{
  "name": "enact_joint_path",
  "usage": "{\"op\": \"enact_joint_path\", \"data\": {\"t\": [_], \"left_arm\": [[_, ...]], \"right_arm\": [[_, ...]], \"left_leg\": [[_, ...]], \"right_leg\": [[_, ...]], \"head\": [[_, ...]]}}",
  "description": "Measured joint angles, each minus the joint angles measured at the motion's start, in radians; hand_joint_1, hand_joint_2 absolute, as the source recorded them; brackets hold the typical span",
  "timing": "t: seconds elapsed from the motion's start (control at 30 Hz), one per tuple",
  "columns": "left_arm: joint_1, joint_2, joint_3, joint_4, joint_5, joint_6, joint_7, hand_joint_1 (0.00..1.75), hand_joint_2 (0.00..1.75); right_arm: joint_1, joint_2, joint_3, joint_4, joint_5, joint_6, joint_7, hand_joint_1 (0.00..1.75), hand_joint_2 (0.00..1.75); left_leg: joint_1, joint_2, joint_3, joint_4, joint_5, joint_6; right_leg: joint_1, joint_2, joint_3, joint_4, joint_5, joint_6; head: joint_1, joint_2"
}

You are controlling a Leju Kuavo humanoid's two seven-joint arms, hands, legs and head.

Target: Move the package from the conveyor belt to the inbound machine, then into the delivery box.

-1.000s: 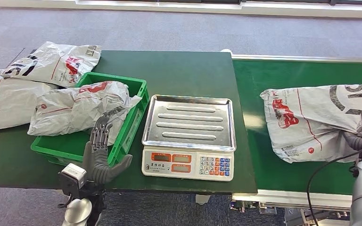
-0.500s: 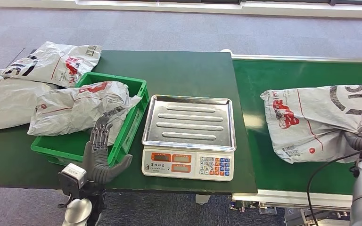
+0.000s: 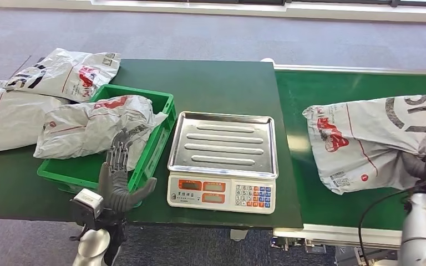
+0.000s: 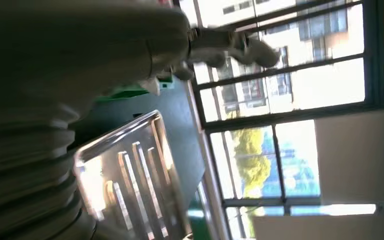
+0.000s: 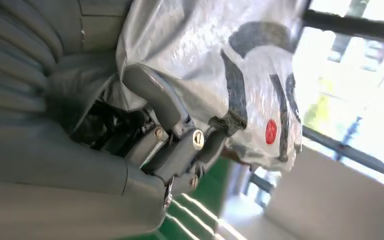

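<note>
Right hand (image 5: 170, 135) clamped on grey package (image 3: 374, 141), fingers (image 5: 152, 97) pressed into its near edge; package stretched away from that hand across green conveyor belt (image 3: 294, 111). Left hand (image 3: 119, 180) empty, fingers apart, beside green delivery box (image 3: 158, 138).

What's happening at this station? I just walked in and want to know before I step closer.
The robot's right hand grips a grey plastic mailer package that lies on the green conveyor belt. The scale beside the belt has nothing on its steel tray. The left hand hovers open, fingers spread, at the near edge of the green crate, which already holds one package. Two more packages lie on the table past the crate.
</note>
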Motion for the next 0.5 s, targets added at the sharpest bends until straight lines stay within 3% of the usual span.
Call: {"op": "enact_joint_path", "data": {"t": [0.1, 0.2, 0.5], "left_arm": [[-0.059, -0.010, 0.000, 0.022, -0.001, -0.001, 0.003, 0.00, 1.75], [-0.070, -0.015, 0.000, 0.032, -0.001, 0.000, 0.005, 0.00, 1.75], [-0.071, -0.014, 0.001, 0.038, 0.001, 0.004, 0.006, 0.00, 1.75]], "right_arm": [[-0.002, 0.121, 0.227, -0.202, -0.012, -0.102, 0.067, 1.75, 1.75], [-0.005, 0.154, 0.359, -0.318, -0.067, -0.121, 0.064, 1.75, 1.75], [0.000, 0.188, 0.461, -0.467, -0.094, -0.089, 0.033, 1.75, 1.75]], "left_leg": [[-0.001, 0.017, 0.008, 0.000, 0.002, -0.004], [0.000, 0.006, 0.007, 0.000, 0.007, -0.007], [0.002, 0.000, 0.003, 0.000, 0.007, -0.008]], "right_leg": [[-0.001, 0.016, -0.010, 0.002, 0.003, -0.004], [0.002, 0.007, -0.010, 0.003, 0.003, -0.005], [0.001, 0.001, -0.011, 0.003, 0.003, -0.005]], "head": [[-0.006, 0.000], [-0.006, 0.000], [-0.006, 0.000]]}}
